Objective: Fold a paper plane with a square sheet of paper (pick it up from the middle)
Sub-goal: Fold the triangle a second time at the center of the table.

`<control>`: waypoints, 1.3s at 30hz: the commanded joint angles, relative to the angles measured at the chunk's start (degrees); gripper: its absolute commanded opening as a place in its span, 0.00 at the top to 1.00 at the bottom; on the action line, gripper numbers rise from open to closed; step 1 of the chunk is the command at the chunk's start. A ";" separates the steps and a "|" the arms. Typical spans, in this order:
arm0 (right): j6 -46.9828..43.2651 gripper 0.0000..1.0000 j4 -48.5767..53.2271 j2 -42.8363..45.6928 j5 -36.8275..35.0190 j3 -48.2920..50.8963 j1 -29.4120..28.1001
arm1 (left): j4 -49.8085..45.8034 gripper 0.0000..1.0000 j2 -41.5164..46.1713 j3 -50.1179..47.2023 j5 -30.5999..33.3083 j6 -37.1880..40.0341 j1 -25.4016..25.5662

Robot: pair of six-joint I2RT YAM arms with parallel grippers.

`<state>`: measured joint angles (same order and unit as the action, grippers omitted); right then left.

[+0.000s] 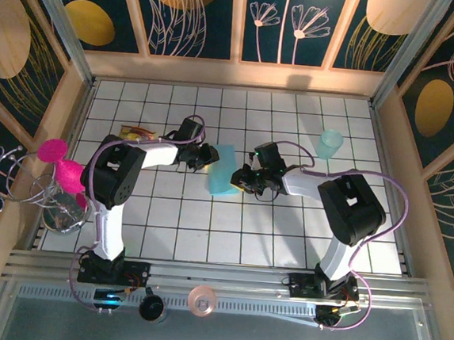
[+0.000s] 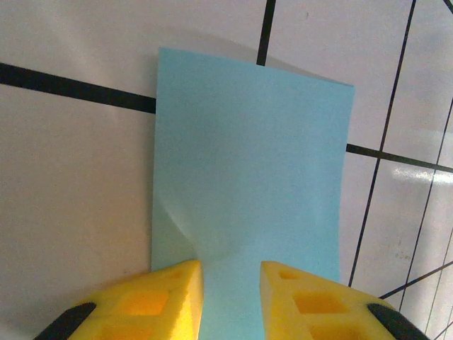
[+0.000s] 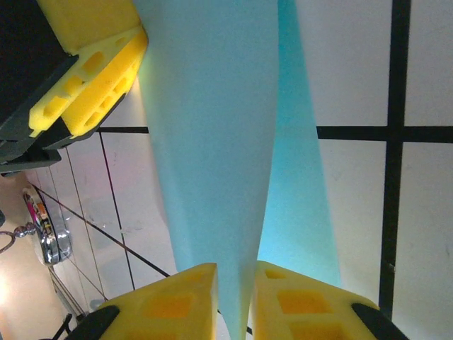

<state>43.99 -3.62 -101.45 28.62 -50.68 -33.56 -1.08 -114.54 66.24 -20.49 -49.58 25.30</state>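
**A:** How are the arms posing?

**B:** Both are bending at the elbow and reaching inward over the middle of the table (image 1: 167, 220), with their wrists pointing at each other. The left gripper (image 1: 207, 156) is coming in from the left and the right gripper (image 1: 244, 179) from the right.

**A:** And the sheet of paper (image 1: 225, 170)?

**B:** It is lying on the tiles between them as a narrow light-blue rectangle, one edge in the right gripper. It is casting a shadow on the tiles underneath.

**A:** What are the fingers doing?

**B:** In the left wrist view, the left gripper (image 2: 231, 283) is holding its yellow pads apart over the near end of the sheet of paper (image 2: 248, 177), which is lying flat between them. In the right wrist view, the right gripper (image 3: 236, 283) is squeezing the sheet of paper (image 3: 212, 142) edge-on. Its pads are standing almost together, with just the blue layers between them.

**A:** And the surroundings?

**B:** White square tiles with dark grid lines are covering the table. A translucent teal cup (image 1: 330, 143) is standing upright toward the far right, well apart from the grippers. A bright pink object (image 1: 61, 170) is sitting off the left edge. Wood-framed dark panels (image 1: 287, 24) painted with pale flowers and gold ovals are enclosing the space.
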 commanded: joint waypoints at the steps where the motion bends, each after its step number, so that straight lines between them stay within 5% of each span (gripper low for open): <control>1: 0.31 0.84 1.30 -0.67 0.23 0.58 0.23 | -3.87 0.72 -0.79 0.34 0.89 1.03 0.29; 8: 0.11 0.96 4.24 -0.40 -1.71 0.45 0.29 | -3.19 0.72 1.53 3.31 1.35 4.28 0.35; 26: 1.07 0.98 2.05 2.84 -1.40 2.26 0.39 | -6.14 0.79 -1.99 5.07 5.38 5.24 0.24; 39: -0.48 0.99 -5.05 1.15 5.37 0.29 -0.30 | -6.34 0.82 -3.09 4.09 5.37 5.20 0.24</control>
<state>43.83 -5.74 -100.18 31.62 -48.71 -33.52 -5.82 -116.75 71.35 -15.75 -45.01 25.30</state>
